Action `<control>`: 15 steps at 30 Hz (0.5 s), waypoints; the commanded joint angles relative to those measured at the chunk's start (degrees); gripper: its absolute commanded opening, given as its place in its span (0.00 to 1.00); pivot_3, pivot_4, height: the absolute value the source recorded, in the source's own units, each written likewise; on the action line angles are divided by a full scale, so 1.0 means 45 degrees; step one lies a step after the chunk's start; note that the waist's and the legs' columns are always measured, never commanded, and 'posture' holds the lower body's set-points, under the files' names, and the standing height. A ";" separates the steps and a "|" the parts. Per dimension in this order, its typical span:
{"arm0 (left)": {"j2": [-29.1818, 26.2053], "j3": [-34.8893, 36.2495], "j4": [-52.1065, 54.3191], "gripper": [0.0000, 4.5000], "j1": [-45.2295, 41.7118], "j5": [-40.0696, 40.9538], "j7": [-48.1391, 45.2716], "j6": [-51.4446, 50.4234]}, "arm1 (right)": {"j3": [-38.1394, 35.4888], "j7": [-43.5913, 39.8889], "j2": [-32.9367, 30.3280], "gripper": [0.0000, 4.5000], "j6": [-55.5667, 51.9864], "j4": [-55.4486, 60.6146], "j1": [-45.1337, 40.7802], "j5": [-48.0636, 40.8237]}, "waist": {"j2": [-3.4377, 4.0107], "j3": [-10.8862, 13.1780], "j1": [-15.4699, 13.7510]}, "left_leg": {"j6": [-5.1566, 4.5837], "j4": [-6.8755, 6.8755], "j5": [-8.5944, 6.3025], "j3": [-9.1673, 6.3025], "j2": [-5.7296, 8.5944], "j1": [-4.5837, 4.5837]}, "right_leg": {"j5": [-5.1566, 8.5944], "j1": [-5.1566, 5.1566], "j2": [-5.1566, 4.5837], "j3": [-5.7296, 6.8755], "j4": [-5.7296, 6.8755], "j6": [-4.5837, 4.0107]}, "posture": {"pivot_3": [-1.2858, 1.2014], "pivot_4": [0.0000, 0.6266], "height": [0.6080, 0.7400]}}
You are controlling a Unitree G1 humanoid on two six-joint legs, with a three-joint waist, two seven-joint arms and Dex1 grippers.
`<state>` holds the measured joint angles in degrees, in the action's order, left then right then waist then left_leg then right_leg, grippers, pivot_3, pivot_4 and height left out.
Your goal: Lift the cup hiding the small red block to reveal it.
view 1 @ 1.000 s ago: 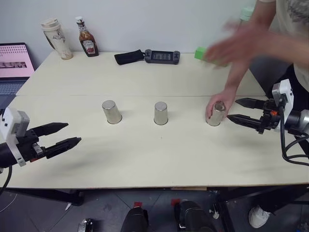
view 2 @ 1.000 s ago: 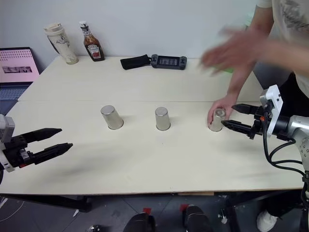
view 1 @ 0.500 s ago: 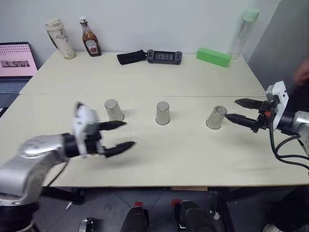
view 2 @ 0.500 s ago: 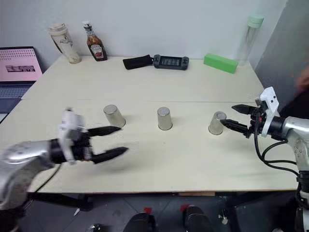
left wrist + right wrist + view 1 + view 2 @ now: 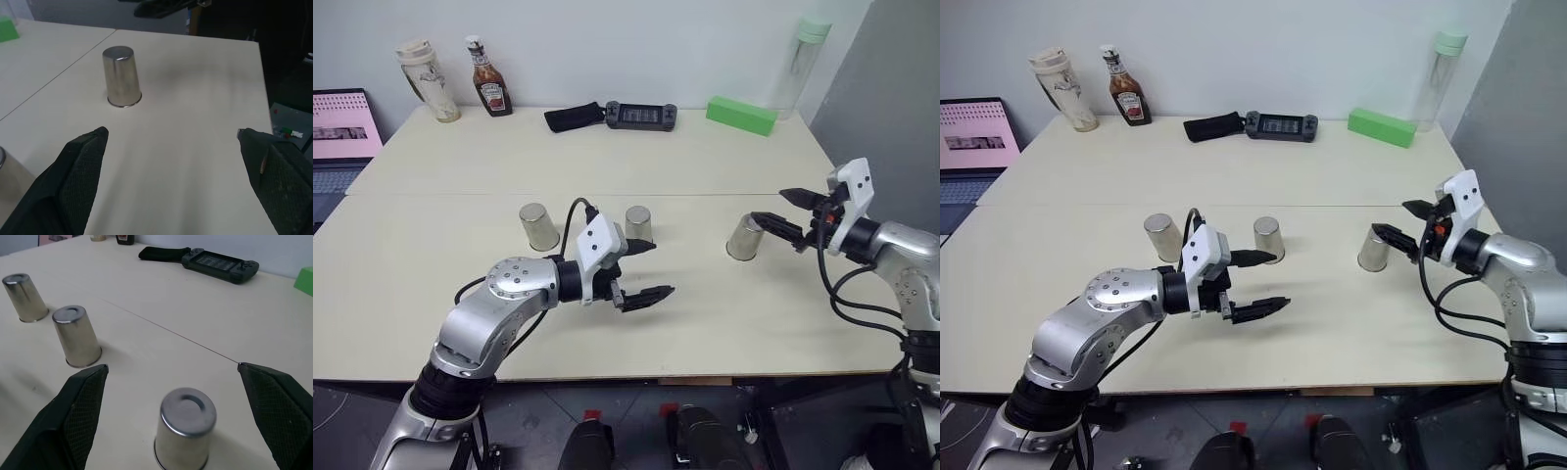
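Three identical silver cups stand upside down in a row on the table: a left cup (image 5: 539, 226), a middle cup (image 5: 638, 225) and a right cup (image 5: 744, 237). Nothing shows which cup covers the small red block, which is hidden. My left gripper (image 5: 664, 267) is open and empty just in front of the middle cup, pointing toward the right cup (image 5: 122, 77). My right gripper (image 5: 768, 206) is open with its fingers on either side of the right cup (image 5: 185, 433), a little short of it and not touching.
Along the table's far edge stand a ketchup bottle (image 5: 488, 76), a tall tumbler (image 5: 428, 78), a black game console (image 5: 641, 115), a black pouch (image 5: 574, 117), a green box (image 5: 741, 115) and a clear bottle (image 5: 800, 61). A laptop (image 5: 340, 127) sits at the left.
The person's hand has let go of the right cup and left the scene. My left arm has swung right to the middle of the table. My right gripper has edged toward the right cup.
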<state>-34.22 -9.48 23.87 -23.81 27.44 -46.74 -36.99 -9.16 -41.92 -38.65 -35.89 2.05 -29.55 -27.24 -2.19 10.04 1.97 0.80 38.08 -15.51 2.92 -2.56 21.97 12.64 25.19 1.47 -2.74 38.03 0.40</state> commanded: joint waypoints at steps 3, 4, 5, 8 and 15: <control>0.0226 -0.0232 -0.0060 1.00 -0.0003 -0.0550 0.0036 0.0500 | 0.0699 0.1544 0.0939 1.00 0.0245 -0.0286 -0.0697 0.1164 | 0.0001 -0.0001 -0.0013 | 0.0000 0.0000 0.0000 0.0009 0.0000 0.0005 | 0.0000 0.0001 -0.0012 0.0001 -0.0004 0.0000 | 0.52 0.24 1.00; 0.0223 -0.0283 -0.0156 1.00 0.0034 -0.0674 0.0022 0.0561 | 0.0771 0.1699 0.1110 1.00 0.0308 -0.0492 -0.0791 0.1304 | 0.0001 -0.0001 -0.0018 | 0.0000 0.0000 0.0000 0.0009 -0.0001 0.0007 | 0.0000 0.0002 -0.0016 0.0000 -0.0006 0.0000 | 0.52 0.24 1.00; 0.0228 -0.0291 -0.0216 1.00 0.0059 -0.0743 -0.0002 0.0606 | 0.0868 0.1913 0.1195 1.00 0.0410 -0.0797 -0.0894 0.1554 | 0.0001 -0.0001 -0.0021 | 0.0000 -0.0001 -0.0001 0.0012 -0.0001 0.0007 | 0.0000 0.0001 -0.0024 0.0001 -0.0008 0.0000 | 0.52 0.24 1.00; 0.0268 -0.0191 -0.0386 1.00 0.0101 -0.0793 -0.0021 0.0700 | 0.1013 0.2170 0.1400 1.00 0.0760 -0.1539 -0.1105 0.2068 | 0.0001 -0.0001 -0.0027 | 0.0000 0.0000 -0.0001 0.0019 0.0000 0.0010 | -0.0001 0.0003 -0.0038 -0.0001 -0.0009 0.0001 | 0.52 0.24 1.00; 0.0272 -0.0056 -0.0547 1.00 0.0271 -0.0955 0.0060 0.0854 | 0.1247 0.2301 0.1595 1.00 0.0743 -0.2352 -0.1189 0.2614 | 0.0001 -0.0001 -0.0031 | -0.0001 -0.0004 -0.0001 0.0017 -0.0001 0.0016 | -0.0001 0.0007 -0.0047 0.0002 -0.0011 0.0002 | 0.52 0.24 1.00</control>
<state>-33.29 -10.89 20.93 -22.71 23.51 -46.77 -34.45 -3.09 -32.17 -31.30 -33.22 -8.94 -33.40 -16.38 -2.19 10.03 1.83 0.80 38.06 -15.51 2.99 -2.56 22.04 12.63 25.21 1.26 -2.73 37.98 0.41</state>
